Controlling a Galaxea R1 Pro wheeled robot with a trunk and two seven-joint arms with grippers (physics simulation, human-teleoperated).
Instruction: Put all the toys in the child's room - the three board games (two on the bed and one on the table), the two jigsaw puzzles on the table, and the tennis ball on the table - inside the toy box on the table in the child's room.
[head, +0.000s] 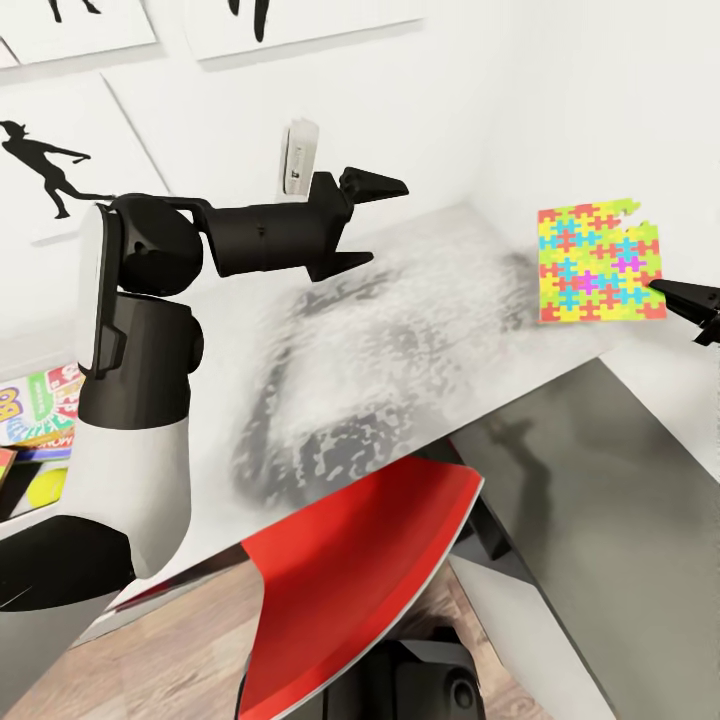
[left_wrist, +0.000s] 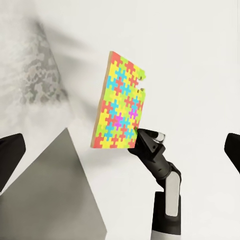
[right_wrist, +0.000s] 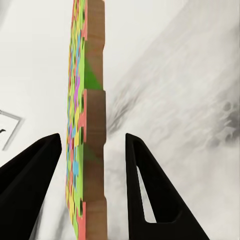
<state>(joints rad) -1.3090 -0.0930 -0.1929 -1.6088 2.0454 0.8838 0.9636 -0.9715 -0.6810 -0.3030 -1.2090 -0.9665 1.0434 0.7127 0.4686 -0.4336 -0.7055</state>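
Note:
A jigsaw puzzle (head: 598, 262) of yellow, pink, green and blue pieces hangs tilted above the right end of the pale table (head: 400, 350). My right gripper (head: 675, 312) is shut on its lower corner. In the right wrist view the puzzle's wooden edge (right_wrist: 95, 125) stands between the two narrow-set jaws. The left wrist view shows the same puzzle (left_wrist: 120, 102) with the right gripper (left_wrist: 142, 137) at its corner. My left gripper (head: 388, 222) hovers open and empty over the table's back middle. Colourful board games (head: 40, 405) lie at the far left, partly hidden behind my left arm.
The lower dark grey side table (head: 600, 500) joins the pale table at the right front. A small white object (head: 298, 155) stands by the back wall behind my left gripper. Baseball-player silhouette pictures (head: 50, 165) hang on the wall. A red chair overlaps the table's front edge.

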